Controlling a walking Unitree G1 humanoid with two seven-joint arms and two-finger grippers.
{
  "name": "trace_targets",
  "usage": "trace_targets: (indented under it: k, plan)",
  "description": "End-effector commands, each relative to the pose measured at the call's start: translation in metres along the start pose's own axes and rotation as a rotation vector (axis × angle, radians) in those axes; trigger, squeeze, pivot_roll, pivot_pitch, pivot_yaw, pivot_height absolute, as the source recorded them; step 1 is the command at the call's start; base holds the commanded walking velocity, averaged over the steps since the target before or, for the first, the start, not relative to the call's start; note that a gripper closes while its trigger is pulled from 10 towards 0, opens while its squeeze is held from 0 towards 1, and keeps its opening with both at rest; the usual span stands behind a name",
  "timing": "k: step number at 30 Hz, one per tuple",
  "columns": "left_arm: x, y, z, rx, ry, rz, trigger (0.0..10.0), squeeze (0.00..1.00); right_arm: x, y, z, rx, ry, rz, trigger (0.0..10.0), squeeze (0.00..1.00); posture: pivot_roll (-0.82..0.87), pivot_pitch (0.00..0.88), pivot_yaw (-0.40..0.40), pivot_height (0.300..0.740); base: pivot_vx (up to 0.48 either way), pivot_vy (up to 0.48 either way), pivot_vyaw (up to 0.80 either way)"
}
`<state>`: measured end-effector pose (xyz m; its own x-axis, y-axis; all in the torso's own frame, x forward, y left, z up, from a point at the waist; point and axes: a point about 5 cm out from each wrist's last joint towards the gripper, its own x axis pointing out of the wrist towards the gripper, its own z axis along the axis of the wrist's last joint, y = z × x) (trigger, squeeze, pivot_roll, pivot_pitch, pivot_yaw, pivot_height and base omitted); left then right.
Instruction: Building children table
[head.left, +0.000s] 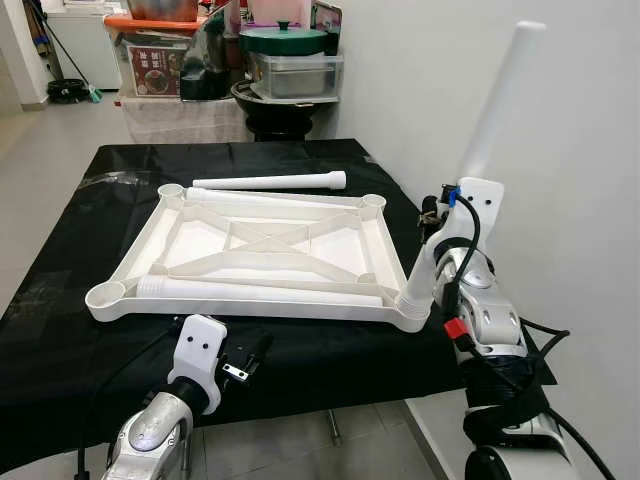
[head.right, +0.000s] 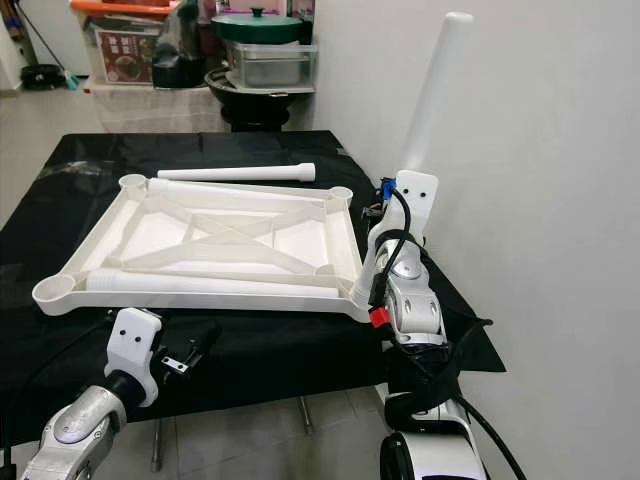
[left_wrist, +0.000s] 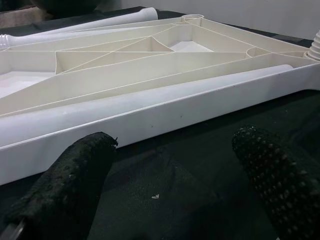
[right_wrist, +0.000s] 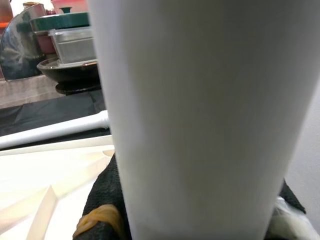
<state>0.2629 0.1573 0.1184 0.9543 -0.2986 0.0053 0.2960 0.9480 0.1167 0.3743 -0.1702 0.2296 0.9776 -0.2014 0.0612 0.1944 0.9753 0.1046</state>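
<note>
The white plastic table panel (head.left: 265, 250) lies upside down on the black-covered tabletop (head.left: 60, 250), ribs and cross-bracing facing up, so that its four corner sockets are open to take legs; that is plainly why it is flipped. At the near right corner socket (head.left: 413, 305) a white leg (head.left: 470, 160) stands up and leans away towards the wall, its threaded foot set in the socket; the right tool (head.left: 450, 205) is clamped on the leg partway up, black fingers (right_wrist: 102, 200) pressed against its side, and I judge it is holding the leg there to seat or screw it home, since it is not yet upright.

Three more legs wait within reach: a far leg (head.left: 270, 182) lies on the cloth just beyond the panel's far edge, another lies inside the panel along its far rim, and a near leg (head.left: 260, 290) rests inside the panel along its near rim, where it cannot roll off.

The left tool (head.left: 245, 358) hovers low over the cloth just in front of the panel's near rim, its fingers (left_wrist: 65, 185) apart and gripping nothing; it looks placed to steady the panel or to take the near leg next. By my reckoning the build is early; one leg going in, three sockets bare.
</note>
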Motion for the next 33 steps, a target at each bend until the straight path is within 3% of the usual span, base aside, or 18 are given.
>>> trace_targets:
  k: [1, 3, 4, 7, 8, 9, 10, 11, 24, 33]
  plan:
    - [-0.001, -0.003, -0.001, 0.000, 0.002, -0.006, 10.0, 0.00, -0.003, 0.001, -0.025, -0.010, 0.118, 0.000, 10.0, 0.00, 0.05, 0.000, -0.074, 0.740, 0.000, 0.000, 0.00]
    - [0.000, -0.003, -0.001, -0.001, 0.002, -0.006, 10.0, 0.00, -0.003, 0.001, -0.022, -0.015, 0.100, 0.004, 10.0, 0.00, 0.05, 0.000, -0.074, 0.740, 0.000, 0.000, 0.00]
    - [0.000, -0.003, -0.001, 0.000, 0.002, -0.006, 10.0, 0.00, -0.003, 0.001, -0.020, -0.014, 0.094, 0.004, 10.0, 0.84, 0.05, 0.000, -0.073, 0.740, 0.000, 0.000, 0.00]
    - [0.000, -0.003, -0.001, 0.000, 0.002, -0.007, 10.0, 0.00, -0.004, 0.002, -0.017, -0.017, 0.085, 0.009, 10.0, 0.87, 0.05, 0.000, -0.073, 0.740, 0.000, 0.000, 0.00]
    - [0.000, -0.003, -0.001, 0.000, 0.002, -0.007, 10.0, 0.00, -0.004, 0.002, -0.017, -0.017, 0.085, 0.009, 10.0, 0.87, 0.05, 0.000, -0.073, 0.740, 0.000, 0.000, 0.00]
    - [0.000, -0.003, -0.001, -0.001, 0.002, -0.007, 10.0, 0.00, -0.004, 0.002, -0.014, -0.026, 0.076, 0.015, 10.0, 0.68, 0.05, 0.000, -0.072, 0.740, 0.000, 0.000, 0.00]
    - [0.000, -0.003, -0.001, -0.001, 0.002, -0.007, 10.0, 0.00, -0.004, 0.002, -0.014, -0.026, 0.076, 0.015, 10.0, 0.68, 0.05, 0.000, -0.072, 0.740, 0.000, 0.000, 0.00]
    - [0.000, -0.003, -0.001, -0.001, 0.002, -0.007, 10.0, 0.00, -0.004, 0.002, -0.011, -0.030, 0.067, 0.024, 10.0, 0.00, 0.05, 0.000, -0.072, 0.740, 0.000, 0.000, 0.00]
    - [0.001, -0.003, -0.002, 0.000, 0.006, -0.016, 10.0, 0.00, -0.014, -0.008, 0.014, -0.074, -0.021, 0.056, 10.0, 0.00, 0.04, 0.000, -0.057, 0.740, 0.000, 0.000, 0.00]
    - [0.002, -0.002, -0.002, 0.001, 0.005, -0.021, 10.0, 0.00, -0.011, -0.014, 0.021, -0.108, -0.042, 0.095, 10.0, 0.00, 0.04, 0.000, -0.051, 0.740, 0.000, 0.000, 0.00]
